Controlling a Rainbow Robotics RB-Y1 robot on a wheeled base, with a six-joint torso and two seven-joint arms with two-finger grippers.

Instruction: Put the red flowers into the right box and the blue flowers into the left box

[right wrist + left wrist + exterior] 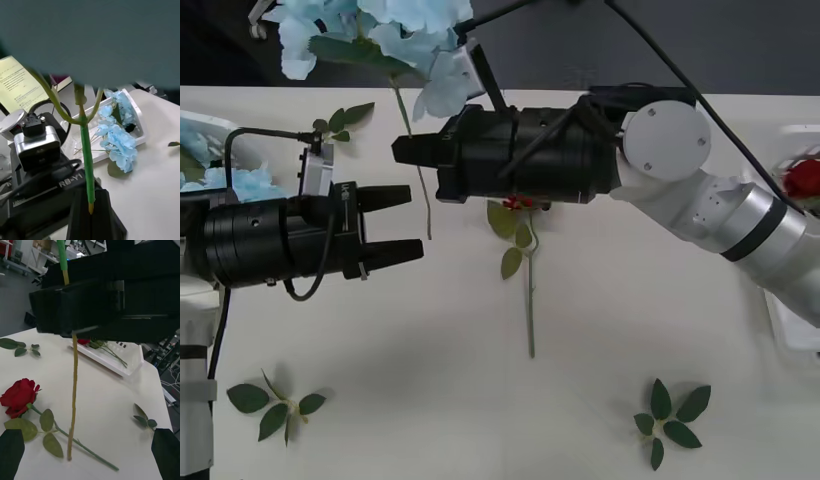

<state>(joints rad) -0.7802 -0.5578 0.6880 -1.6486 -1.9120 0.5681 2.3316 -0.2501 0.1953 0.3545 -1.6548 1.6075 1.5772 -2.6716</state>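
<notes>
A blue flower [395,25] hangs in the air over the table's far middle, with my right gripper [408,152] shut on its stem [87,161]. The stem's bare end [74,390] dangles well above the table. My left gripper [392,225] stands open just left of that stem, a little lower than the right gripper, with nothing between its fingers [11,453]. A red flower [18,397] lies on the table under the right gripper, its stem [530,300] pointing toward me. The left box [205,122] holds blue flowers [114,140]. The right box [123,367] holds a red flower [805,178].
Green leaf sprigs lie at the near left [275,405], the near right [670,415] and the far left [340,120]. The right arm's wrist and forearm [720,210] span the table's right half. A dark floor lies beyond the far table edge.
</notes>
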